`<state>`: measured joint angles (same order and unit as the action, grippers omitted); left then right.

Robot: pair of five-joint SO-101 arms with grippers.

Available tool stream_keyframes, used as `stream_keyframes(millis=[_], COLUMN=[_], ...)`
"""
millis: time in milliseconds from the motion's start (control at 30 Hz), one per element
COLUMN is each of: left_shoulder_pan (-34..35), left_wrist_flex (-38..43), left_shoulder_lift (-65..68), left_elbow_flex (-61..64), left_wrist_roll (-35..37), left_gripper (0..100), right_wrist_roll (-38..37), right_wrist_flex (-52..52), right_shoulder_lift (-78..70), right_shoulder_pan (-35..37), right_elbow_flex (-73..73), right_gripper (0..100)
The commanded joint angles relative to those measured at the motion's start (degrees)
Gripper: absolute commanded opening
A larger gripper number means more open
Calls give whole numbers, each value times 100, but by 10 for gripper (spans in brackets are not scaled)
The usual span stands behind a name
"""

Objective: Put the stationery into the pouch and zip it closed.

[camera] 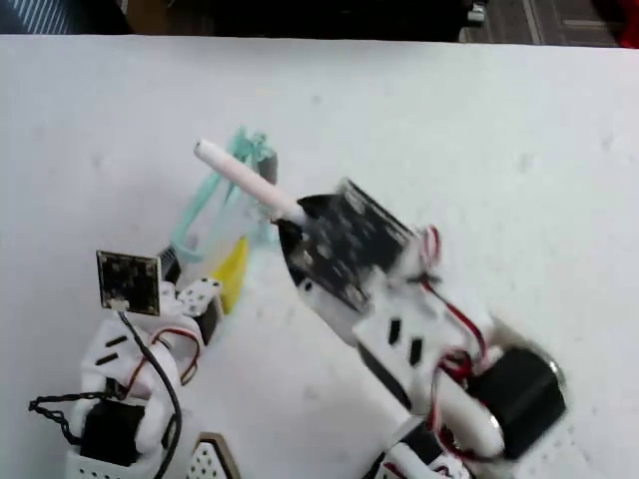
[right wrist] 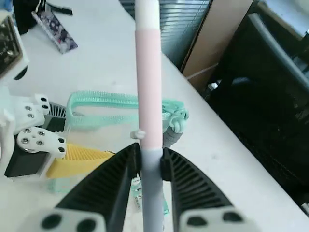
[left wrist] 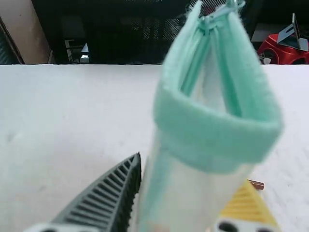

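left side first: my left gripper [left wrist: 193, 174] is pinched on the pouch [left wrist: 217, 130]. its grey ribbed finger [left wrist: 111, 198] is on one side wall and its yellow finger [left wrist: 246, 208] on the other, so the jaws are well apart with the pouch's near end between them. in the high view this arm sits at the lower left of the white table [camera: 479, 130], with its camera board sticking up.

the pouch has a clear body and a mint green zip band. it stands on edge on the table, mouth up, running away from the left gripper toward the far side. the zip is undone and the two mint edges are spread apart at the near end. they meet at the far end, where the zip pull [left wrist: 227, 5] is.

next to the right is the pen [camera: 245, 178], pink barrel with a white end and a grey end. it's off the table and tilted, with the white end pointing up and away from the right arm. in the high view it crosses over the far end of the pouch near the zip pull. i can't tell if it touches the mint band there.

right side: my right gripper [right wrist: 150, 152] has the pen by its grey end. its two black ribbed fingers [right wrist: 116, 174] are clamped tight on either side of the barrel, with no gap beyond the pen itself. the right arm comes in from the lower right of the high view, angled toward the pouch.
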<state>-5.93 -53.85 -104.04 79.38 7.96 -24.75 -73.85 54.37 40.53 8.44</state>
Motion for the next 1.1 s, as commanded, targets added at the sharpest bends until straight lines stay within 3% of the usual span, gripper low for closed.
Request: stream_keyframes(millis=[0,233,300,567,633,800,1067], left_shoulder_pan=[-92,-92,-92,-92,-92,-84,-75], left_wrist_flex=[132,141,141,149,149,149,149], left_shoulder_lift=[48,48,48,48,48,48,48], left_elbow_flex=[-26,-26,-26,-26,-26,-26,-26], left_wrist_roll=[-53,-62,-62,-62,-62,-62,-53], left_gripper=[241,241,241,241,241,241,241], right_wrist_roll=[44,44,44,70,396,1266,1354], right_wrist_flex=[1165,5156,5842,6018,6158,6202,6246], right_shoulder_lift=[760,919,646,-382,-532,-778,-760], right_shoulder_pan=[66,92,338,1534,1684,1516,910], right_elbow_flex=[677,2426,2514,2400,2418,2470,2980], right_gripper=[17,17,17,17,17,17,17])
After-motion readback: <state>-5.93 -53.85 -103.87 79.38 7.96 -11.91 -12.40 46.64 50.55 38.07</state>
